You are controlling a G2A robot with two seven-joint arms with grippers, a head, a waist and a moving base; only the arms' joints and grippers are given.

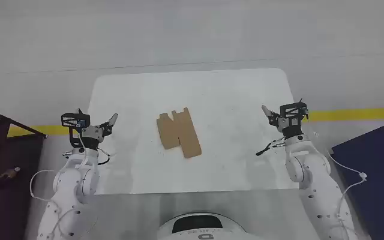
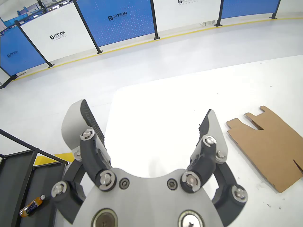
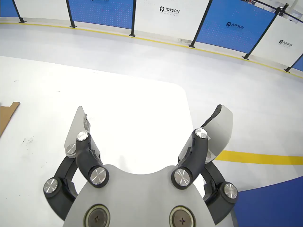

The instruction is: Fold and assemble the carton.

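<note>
Fingers [image 2: 71, 124] spread wide on both arms, carton lying flat between them

Ribbed black pads [image 2: 93, 121] line the smooth grey metal fingers of the left gripper [image 2: 146, 109] and right gripper [image 3: 151, 108]. Each is fully splayed, holding and touching nothing, at opposite side edges of the matte white, round-cornered table [image 1: 240, 102]. The carton [image 1: 179, 133], a flat brown cardboard blank with notched flaps, lies near the table's middle, well apart from either gripper.
</note>
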